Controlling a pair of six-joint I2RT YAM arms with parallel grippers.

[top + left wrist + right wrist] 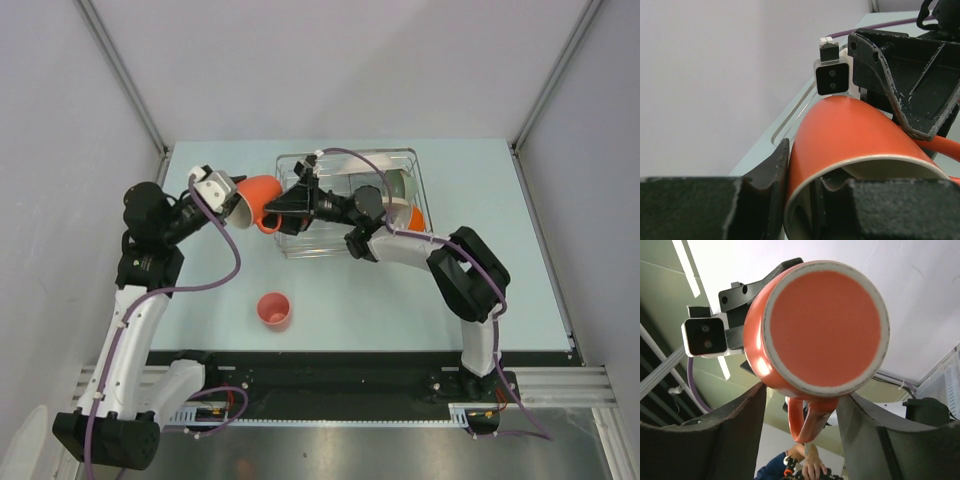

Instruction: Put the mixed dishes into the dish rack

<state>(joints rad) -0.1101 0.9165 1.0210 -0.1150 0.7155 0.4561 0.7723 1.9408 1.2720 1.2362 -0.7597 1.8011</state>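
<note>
Gleaming orange-red mug (822, 325), cream-rimmed round base

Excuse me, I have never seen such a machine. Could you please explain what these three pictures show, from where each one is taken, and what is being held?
These are two robot arms fixed at the near edge of a pale table. The overhead picture looks down from above and behind them. The other two come from small cameras on each wrist.

The left gripper pinches the rim of an orange-red mug, lifted on its side beside the wire dish rack. The right gripper reaches for the mug's bottom end, its fingers either side of the handle, not yet gripping. It looks like a handover.

A pinkish cup stands alone on the table. Some dishes are already in the rack, partly hidden.
</note>
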